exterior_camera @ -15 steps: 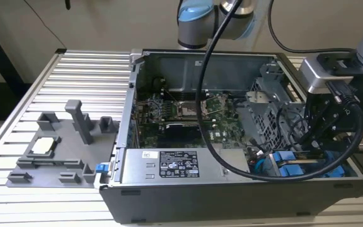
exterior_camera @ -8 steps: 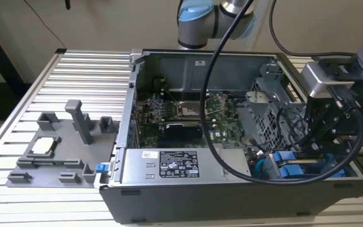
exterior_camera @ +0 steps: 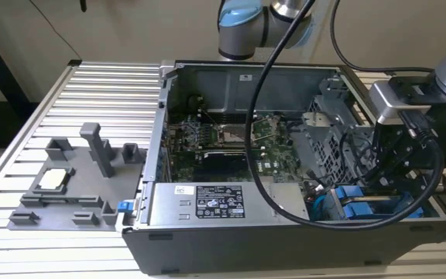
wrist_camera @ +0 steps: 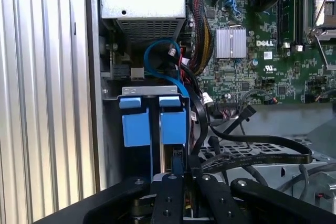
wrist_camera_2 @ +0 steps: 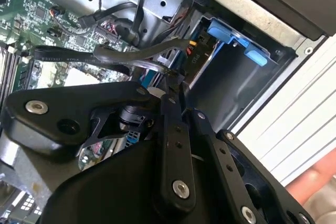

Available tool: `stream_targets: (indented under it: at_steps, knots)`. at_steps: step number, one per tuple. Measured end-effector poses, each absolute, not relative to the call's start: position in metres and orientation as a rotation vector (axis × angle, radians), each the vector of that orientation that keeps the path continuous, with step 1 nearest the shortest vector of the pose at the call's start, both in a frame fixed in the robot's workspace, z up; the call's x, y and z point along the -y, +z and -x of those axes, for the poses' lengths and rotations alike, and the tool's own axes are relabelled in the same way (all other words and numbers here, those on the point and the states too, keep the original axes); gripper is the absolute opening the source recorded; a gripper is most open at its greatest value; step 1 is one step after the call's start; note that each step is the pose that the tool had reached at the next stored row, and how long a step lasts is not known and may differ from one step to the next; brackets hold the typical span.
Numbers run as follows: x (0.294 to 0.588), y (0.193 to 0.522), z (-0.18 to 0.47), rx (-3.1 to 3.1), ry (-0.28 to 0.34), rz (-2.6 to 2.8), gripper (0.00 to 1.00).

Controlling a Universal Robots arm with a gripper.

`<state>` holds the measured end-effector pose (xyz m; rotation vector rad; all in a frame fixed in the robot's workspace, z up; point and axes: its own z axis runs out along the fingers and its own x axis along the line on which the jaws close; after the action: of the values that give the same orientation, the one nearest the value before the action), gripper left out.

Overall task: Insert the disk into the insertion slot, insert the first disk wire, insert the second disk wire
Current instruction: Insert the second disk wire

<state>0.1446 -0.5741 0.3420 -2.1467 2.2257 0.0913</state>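
The disk sits in the insertion slot [wrist_camera: 153, 91], the grey metal bay at the case's corner. Its two blue end tabs [wrist_camera: 172, 123] face out and also show in the second wrist view [wrist_camera_2: 227, 33] and the exterior view [exterior_camera: 352, 208]. My gripper [wrist_camera: 185, 176] hangs just in front of the tabs, inside the case at the exterior view's right [exterior_camera: 389, 174]. Its fingers [wrist_camera_2: 169, 109] stand close together on a small dark wire connector. A flat black wire [wrist_camera_2: 131, 56] and other black wires [wrist_camera: 252, 142] loop past the fingertips.
A blue cable [wrist_camera: 157, 51] arcs above the bay. The green motherboard [exterior_camera: 223, 139] fills the case floor, next to the long grey box with a sticker [exterior_camera: 219, 203]. A grey fixture plate [exterior_camera: 68, 186] stands on the slatted table at the exterior view's left.
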Motion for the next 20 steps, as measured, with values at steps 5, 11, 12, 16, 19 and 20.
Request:
stream_targets:
  at_steps: [5, 11, 12, 16, 19, 20]
  knots:
    - [0.5759, 0.3401, -0.1446, -2.227, 0.093, 2.147, 0.16]
    - [0.5770, 0.3364, -0.1446, -2.227, 0.093, 2.148, 0.16]
    - [0.5770, 0.3363, -0.1446, -2.227, 0.093, 2.148, 0.16]
    - [0.5770, 0.3358, -0.1446, -2.227, 0.094, 2.147, 0.16]
    - [0.5770, 0.3357, -0.1446, -2.227, 0.094, 2.147, 0.24]
    - [0.5770, 0.3357, -0.1446, -2.227, 0.094, 2.147, 0.24]
